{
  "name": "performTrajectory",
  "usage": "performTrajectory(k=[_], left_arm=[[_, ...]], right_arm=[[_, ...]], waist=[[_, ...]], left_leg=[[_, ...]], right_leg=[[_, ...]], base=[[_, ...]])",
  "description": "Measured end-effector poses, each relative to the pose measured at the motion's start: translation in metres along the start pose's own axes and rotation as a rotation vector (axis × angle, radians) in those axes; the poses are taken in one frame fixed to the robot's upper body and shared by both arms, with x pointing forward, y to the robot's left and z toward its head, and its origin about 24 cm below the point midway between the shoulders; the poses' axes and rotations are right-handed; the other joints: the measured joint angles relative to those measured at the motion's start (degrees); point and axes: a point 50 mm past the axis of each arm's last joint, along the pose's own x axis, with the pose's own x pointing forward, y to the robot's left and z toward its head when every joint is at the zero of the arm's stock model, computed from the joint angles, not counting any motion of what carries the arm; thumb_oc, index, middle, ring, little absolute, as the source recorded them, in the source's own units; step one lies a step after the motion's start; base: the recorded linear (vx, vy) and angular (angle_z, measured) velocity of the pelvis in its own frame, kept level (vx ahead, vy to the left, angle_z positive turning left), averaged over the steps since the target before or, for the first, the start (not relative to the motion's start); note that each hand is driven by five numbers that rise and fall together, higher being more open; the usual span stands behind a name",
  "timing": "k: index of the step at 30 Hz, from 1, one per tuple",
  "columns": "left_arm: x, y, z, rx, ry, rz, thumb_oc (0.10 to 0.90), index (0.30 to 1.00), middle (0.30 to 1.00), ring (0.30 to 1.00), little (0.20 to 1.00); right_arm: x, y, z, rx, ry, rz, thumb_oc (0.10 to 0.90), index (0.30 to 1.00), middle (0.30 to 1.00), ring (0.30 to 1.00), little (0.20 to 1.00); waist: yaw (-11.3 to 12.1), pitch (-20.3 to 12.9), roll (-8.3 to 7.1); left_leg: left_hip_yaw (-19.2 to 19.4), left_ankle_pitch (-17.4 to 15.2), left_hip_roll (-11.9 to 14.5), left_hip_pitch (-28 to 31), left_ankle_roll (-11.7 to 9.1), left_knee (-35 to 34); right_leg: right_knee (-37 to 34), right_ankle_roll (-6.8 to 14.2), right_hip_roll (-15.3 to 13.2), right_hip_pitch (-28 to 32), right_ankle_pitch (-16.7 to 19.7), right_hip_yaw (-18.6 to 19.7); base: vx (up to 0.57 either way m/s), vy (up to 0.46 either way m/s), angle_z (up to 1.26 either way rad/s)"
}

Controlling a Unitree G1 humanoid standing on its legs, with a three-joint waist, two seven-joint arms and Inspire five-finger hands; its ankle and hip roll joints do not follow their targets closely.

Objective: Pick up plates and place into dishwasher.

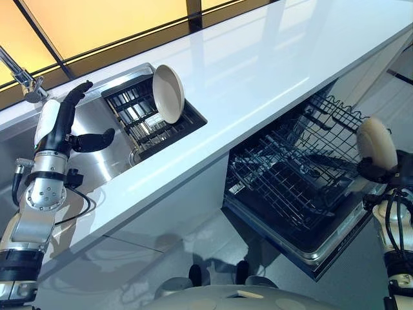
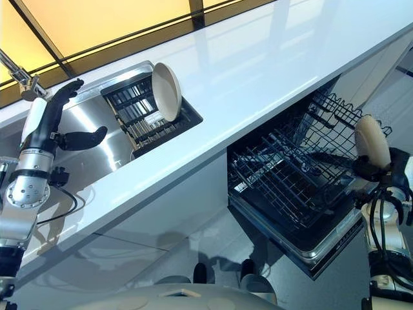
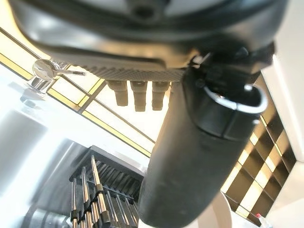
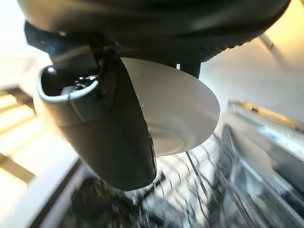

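Right hand: in the left eye view the right hand [image 1: 379, 169] sits at 3 o'clock, pinching a cream round ceramic plate [image 1: 377, 143] held on edge above the black wire dishwasher rack [image 1: 290, 174].
Left hand: the left hand [image 1: 68, 123] at 9 o'clock has straight fingers and thumb spread, holding nothing, over the stainless steel sink [image 1: 97, 152].
Second plate: a cream round plate [image 1: 168, 93] stands on edge in the dark slotted drying rack [image 1: 151, 123] at 11 o'clock, set into the white glossy worktop [image 1: 271, 71].
Right eye view: same layout; the carried plate hangs over the rack's 3 o'clock edge, apart from the wires.
Left wrist view: fingers extended, thumb clear of them, drying rack beyond.
Right wrist view: thumb curled against the plate's underside, rack wires beneath.
Risk: I judge the grip covers only the rim, so a tilt on lowering could let the plate slip or knock the tines instead of seating between them.
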Motion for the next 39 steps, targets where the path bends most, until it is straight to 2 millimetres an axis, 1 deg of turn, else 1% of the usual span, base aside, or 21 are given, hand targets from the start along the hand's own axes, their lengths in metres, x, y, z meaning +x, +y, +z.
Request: performTrajectory(k=[3,5,9,12,14,17,19,22,24,25,26,27,30,32,35,39], left_arm=[[0.001,0.002,0.002,-0.008,-0.019,0.002,0.8,0.9,0.9,0.9,0.9],[0.004,0.003,0.005,-0.022,-0.027,0.007,0.8,0.9,0.9,0.9,0.9],[0.015,0.009,0.016,-0.004,-0.079,0.002,0.8,0.9,0.9,0.9,0.9],[0.028,0.012,0.03,0.01,-0.138,0.003,0.8,0.9,0.9,0.9,0.9],[0.036,0.011,0.039,0.003,-0.181,0.004,0.8,0.9,0.9,0.9,0.9],[0.042,0.01,0.048,-0.003,-0.218,-0.001,0.8,0.9,0.9,0.9,0.9],[0.047,0.011,0.053,-0.021,-0.237,0.004,0.8,0.9,0.9,0.9,0.9],[0.053,0.013,0.062,-0.016,-0.269,-0.009,0.8,0.9,0.9,0.9,0.9],[0.055,0.011,0.066,-0.011,-0.28,-0.022,0.8,0.9,0.9,0.9,0.9],[0.057,0.01,0.069,-0.007,-0.29,-0.031,0.8,0.9,0.9,0.9,0.9],[0.059,0.009,0.072,-0.014,-0.299,-0.039,0.8,0.9,0.9,0.9,0.9],[0.06,0.01,0.074,-0.013,-0.308,-0.042,0.8,0.9,0.9,0.9,0.9],[0.065,0.014,0.082,-0.018,-0.335,-0.024,0.8,0.9,0.9,0.9,0.9],[0.066,0.015,0.084,-0.019,-0.341,-0.02,0.8,0.9,0.9,0.9,0.9],[0.066,0.015,0.084,-0.018,-0.339,-0.021,0.8,0.9,0.9,0.9,0.9],[0.066,0.015,0.083,-0.018,-0.337,-0.022,0.8,0.9,0.9,0.9,0.9]], right_arm=[[0.003,0.011,0.002,-0.024,0.004,0.057,0.1,0.3,0.3,0.3,0.2],[0.007,0.022,0.012,-0.038,-0.015,0.097,0.1,0.3,0.3,0.3,0.2],[0.017,0.035,0.044,-0.073,-0.11,0.166,0.1,0.3,0.3,0.3,0.2],[0.026,0.037,0.069,-0.082,-0.17,0.192,0.1,0.3,0.3,0.3,0.2],[0.034,0.038,0.084,-0.102,-0.167,0.222,0.1,0.3,0.3,0.3,0.2],[0.041,0.036,0.091,-0.095,-0.125,0.229,0.1,0.3,0.3,0.3,0.2],[0.047,0.03,0.095,-0.109,-0.093,0.218,0.1,0.3,0.3,0.3,0.2],[0.056,0.022,0.09,-0.17,0.008,0.21,0.1,0.3,0.3,0.3,0.2],[0.058,0.02,0.083,-0.197,0.06,0.205,0.1,0.3,0.3,0.3,0.2],[0.059,0.02,0.08,-0.221,0.081,0.2,0.479,0.625,0.625,0.625,0.579],[0.059,0.019,0.077,-0.238,0.099,0.198,0.479,0.625,0.625,0.625,0.579],[0.06,0.018,0.08,-0.245,0.097,0.204,0.8,0.9,0.9,0.9,0.9],[0.062,0.02,0.093,-0.262,0.063,0.205,0.8,0.9,0.9,0.9,0.9],[0.062,0.021,0.094,-0.261,0.063,0.215,0.8,0.9,0.9,0.9,0.9],[0.062,0.022,0.093,-0.263,0.064,0.223,0.8,0.9,0.9,0.9,0.9],[0.058,0.025,0.102,-0.254,-0.008,0.216,0.8,0.9,0.9,0.9,0.9]], waist=[[0.1,1.19,-0.23],[0.19,1.8,-0.33],[0.48,4.49,-0.35],[1.05,6.84,-0.46],[1.55,7.69,-0.39],[1.61,8.8,-0.49],[1.6,9.84,-0.58],[1.7,10.79,-0.95],[1.74,10.8,-0.97],[1.95,10.82,-0.96],[2.0,11.01,-0.95],[1.98,11.46,-0.92],[1.87,13.18,-0.87],[1.94,13.73,-0.85],[1.95,13.76,-0.83],[1.78,13.76,-0.83]], left_leg=[[-0.06,0.26,0.03,-0.55,-0.12,0.01],[-0.18,0.57,0.09,-1.73,-0.23,0.05],[-0.11,0.57,0.14,-3.5,-0.45,1.25],[-0.05,0.19,0.13,-4.7,-0.95,2.61],[-0.01,0.08,0.36,-5.46,-1.1,2.98],[0.03,-0.05,0.47,-5.45,-1.27,3.1],[0.07,-0.09,0.44,-5.46,-1.29,3.21],[0.08,-0.32,0.51,-5.59,-1.47,3.69],[0.11,-0.43,0.61,-5.6,-1.55,3.81],[0.12,-0.47,0.71,-5.62,-1.6,3.84],[0.12,-0.51,0.81,-5.64,-1.65,3.92],[0.17,-0.55,0.87,-5.68,-1.71,4.11],[0.16,-0.77,1.05,-6.23,-1.98,5.11],[0.09,-0.81,1.11,-6.48,-2.04,5.52],[0.15,-0.81,1.03,-6.45,-2.04,5.54],[0.46,-0.81,1.01,-6.29,-2.02,5.53]], right_leg=[[0.0,0.0,0.06,-0.45,-0.01,-0.01],[0.01,0.09,0.12,-1.59,-0.06,-0.14],[0.03,-0.53,0.33,-2.88,0.39,-0.11],[0.04,-0.8,0.61,-3.31,0.58,0.02],[0.04,-1.05,0.89,-3.99,0.75,0.1],[0.05,-1.08,1.0,-3.93,0.77,0.06],[0.05,-1.08,0.98,-3.9,0.77,0.07],[0.06,-1.1,1.06,-3.79,0.78,0.06],[0.06,-1.11,1.14,-3.77,0.79,0.07],[0.06,-1.12,1.22,-3.77,0.8,0.08],[0.06,-1.14,1.3,-3.75,0.81,0.07],[0.07,-1.23,1.36,-3.72,0.87,0.08],[0.07,-1.76,1.55,-3.73,1.23,0.07],[0.07,-1.83,1.62,-3.74,1.27,0.05],[0.07,-2.04,1.54,-3.72,1.42,0.11],[0.07,-2.3,1.52,-3.66,1.6,0.24]], base=[[0.0,-0.172,0.08],[-0.02,-0.196,0.03],[-0.03,-0.157,0.01],[-0.04,-0.123,0.0],[-0.01,-0.086,-0.01],[-0.01,-0.073,-0.01],[-0.01,-0.062,-0.01],[0.0,-0.043,0.0],[0.0,-0.017,-0.01],[0.0,0.0,0.0],[0.0,0.0,0.0],[0.0,0.0,0.0],[0.0,0.0,0.0],[0.0,0.0,0.0],[0.01,0.052,0.0],[0.01,0.08,-0.03]])
